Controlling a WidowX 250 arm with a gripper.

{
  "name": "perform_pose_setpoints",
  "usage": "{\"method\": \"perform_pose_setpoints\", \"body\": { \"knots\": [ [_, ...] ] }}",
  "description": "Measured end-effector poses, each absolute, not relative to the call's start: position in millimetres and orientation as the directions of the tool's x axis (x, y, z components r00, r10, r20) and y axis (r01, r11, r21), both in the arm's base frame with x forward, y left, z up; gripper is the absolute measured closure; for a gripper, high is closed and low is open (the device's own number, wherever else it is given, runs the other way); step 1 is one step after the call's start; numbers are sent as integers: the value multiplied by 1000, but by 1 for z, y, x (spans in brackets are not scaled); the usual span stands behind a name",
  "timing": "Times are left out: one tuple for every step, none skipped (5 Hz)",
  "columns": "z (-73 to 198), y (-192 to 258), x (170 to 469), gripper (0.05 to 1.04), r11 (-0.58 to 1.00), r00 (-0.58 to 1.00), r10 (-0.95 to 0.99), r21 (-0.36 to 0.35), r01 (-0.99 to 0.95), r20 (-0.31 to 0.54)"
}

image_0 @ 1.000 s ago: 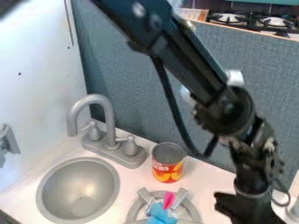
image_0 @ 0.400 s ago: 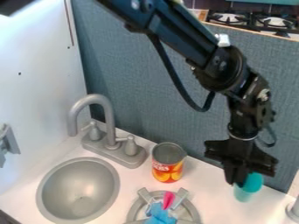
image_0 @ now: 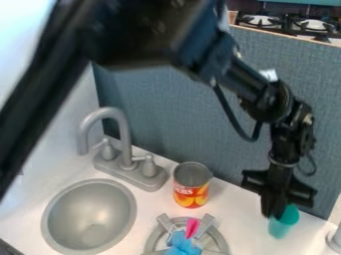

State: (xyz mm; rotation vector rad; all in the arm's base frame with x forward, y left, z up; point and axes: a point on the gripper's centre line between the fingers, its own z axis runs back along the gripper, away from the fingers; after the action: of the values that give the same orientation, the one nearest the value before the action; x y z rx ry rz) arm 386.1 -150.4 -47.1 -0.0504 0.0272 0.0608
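The gripper point(image_0: 272, 216) is pinching the teal cup point(image_0: 283, 222) between its jaws: grasp seemingly done, release still pending.

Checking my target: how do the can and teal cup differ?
The can looks bigger than the cup. The can has a red and yellow label; the cup is plain teal. The pincer is at the cup; the can stands apart from it. Both are open-topped.

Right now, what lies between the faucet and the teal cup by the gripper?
In the camera view, the open can with the red and orange label stands on the counter between the faucet and the teal cup.
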Motion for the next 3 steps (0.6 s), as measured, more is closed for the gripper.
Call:
{"method": "perform_pose_setpoints", "body": {
  "knots": [
    [-59,-149,378,986,997,986,34,-56,-43,-161],
    [-63,-148,372,986,999,976,5,-45,-15,-216],
    [-69,-144,364,986,999,972,-18,-32,11,-234]
  ]
}}
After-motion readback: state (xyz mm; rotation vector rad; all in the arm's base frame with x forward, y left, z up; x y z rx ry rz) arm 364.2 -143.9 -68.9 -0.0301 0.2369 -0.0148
